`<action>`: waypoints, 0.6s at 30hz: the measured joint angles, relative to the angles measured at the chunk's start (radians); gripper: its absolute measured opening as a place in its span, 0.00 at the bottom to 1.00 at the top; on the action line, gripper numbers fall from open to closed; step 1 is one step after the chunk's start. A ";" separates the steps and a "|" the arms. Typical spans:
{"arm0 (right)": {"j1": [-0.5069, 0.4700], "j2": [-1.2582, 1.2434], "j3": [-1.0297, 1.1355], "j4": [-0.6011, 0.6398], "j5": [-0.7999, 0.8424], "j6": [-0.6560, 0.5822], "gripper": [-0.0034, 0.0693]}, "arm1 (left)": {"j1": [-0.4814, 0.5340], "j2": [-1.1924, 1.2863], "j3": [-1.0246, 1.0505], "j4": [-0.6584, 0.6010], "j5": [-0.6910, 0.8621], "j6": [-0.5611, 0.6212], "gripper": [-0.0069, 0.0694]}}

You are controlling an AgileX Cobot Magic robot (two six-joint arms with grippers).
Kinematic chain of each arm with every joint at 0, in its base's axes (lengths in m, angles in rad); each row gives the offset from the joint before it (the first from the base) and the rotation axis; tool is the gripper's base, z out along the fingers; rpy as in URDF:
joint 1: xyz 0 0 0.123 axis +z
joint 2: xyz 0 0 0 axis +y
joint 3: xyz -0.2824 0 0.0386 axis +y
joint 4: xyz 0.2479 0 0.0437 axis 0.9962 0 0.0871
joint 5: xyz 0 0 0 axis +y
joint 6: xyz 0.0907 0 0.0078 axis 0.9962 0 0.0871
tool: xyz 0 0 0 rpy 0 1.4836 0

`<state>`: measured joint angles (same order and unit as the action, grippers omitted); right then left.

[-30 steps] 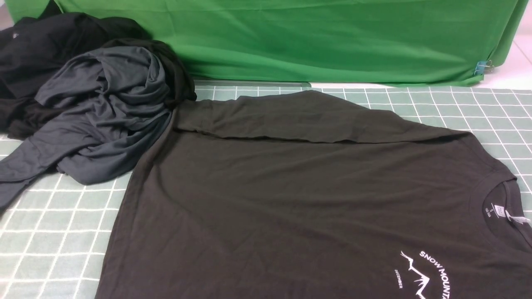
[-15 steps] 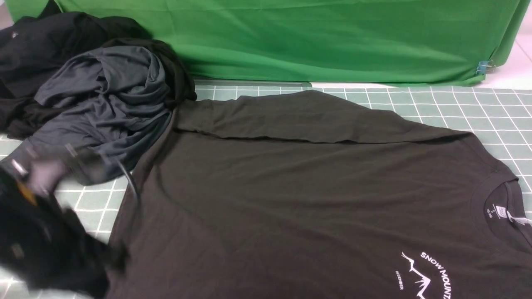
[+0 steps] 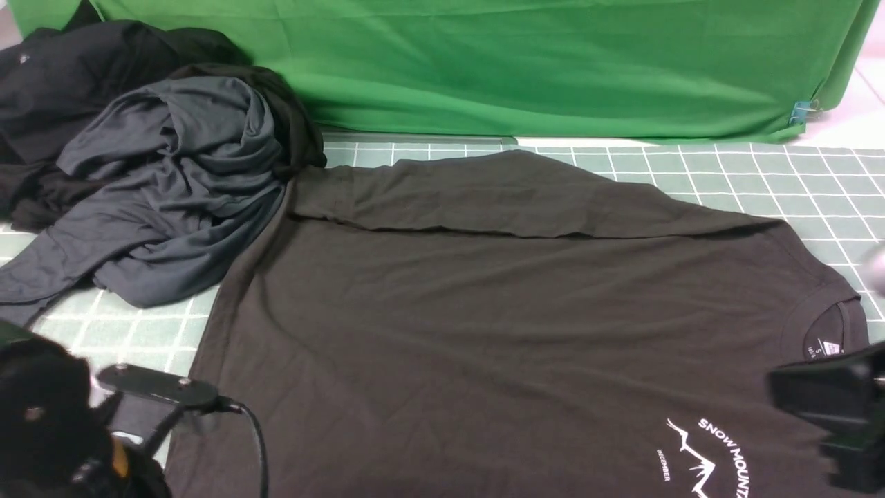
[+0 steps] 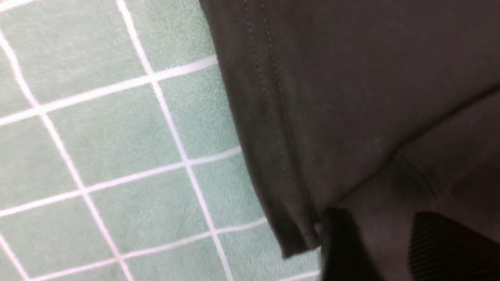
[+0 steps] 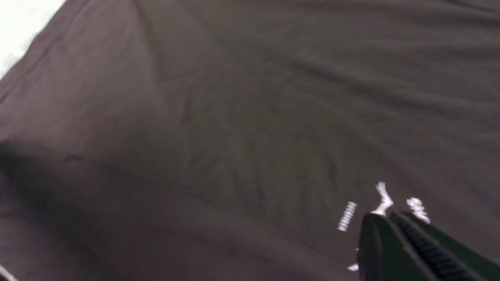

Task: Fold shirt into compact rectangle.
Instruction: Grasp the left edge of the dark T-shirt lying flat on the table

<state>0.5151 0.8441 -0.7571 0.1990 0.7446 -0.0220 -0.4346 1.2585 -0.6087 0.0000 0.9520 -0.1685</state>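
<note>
Shirt (image 3: 484,311) lay flat mid-tabletop (image 3: 795,180), collar toward the right edge. Far side folded in, near side and crosswise folds left. Left end effector (image 4: 379,224) parted at hem (image 4: 273,156) — right end effector (image 5: 386,220) clenched over print (image 3: 712,449).

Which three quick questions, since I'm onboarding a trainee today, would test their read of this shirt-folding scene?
1. True or false: the right gripper is shut.
2. The collar of the SNOW MOUNTAIN T-shirt lies toward the robot's: A) left, B) right.
3. Fill in: the left gripper, jaws apart, is at the T-shirt's ___ corner.
Key: 1 true; 2 B; 3 hem.
</note>
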 joint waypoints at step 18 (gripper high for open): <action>0.071 0.043 0.028 0.000 -0.134 0.001 0.07 | 0.000 0.220 0.003 -0.108 0.009 -0.001 0.30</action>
<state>0.5858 0.8868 -0.7291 0.1990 0.6107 -0.0211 -0.4346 1.4790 -0.6058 -0.1076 0.9614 -0.1694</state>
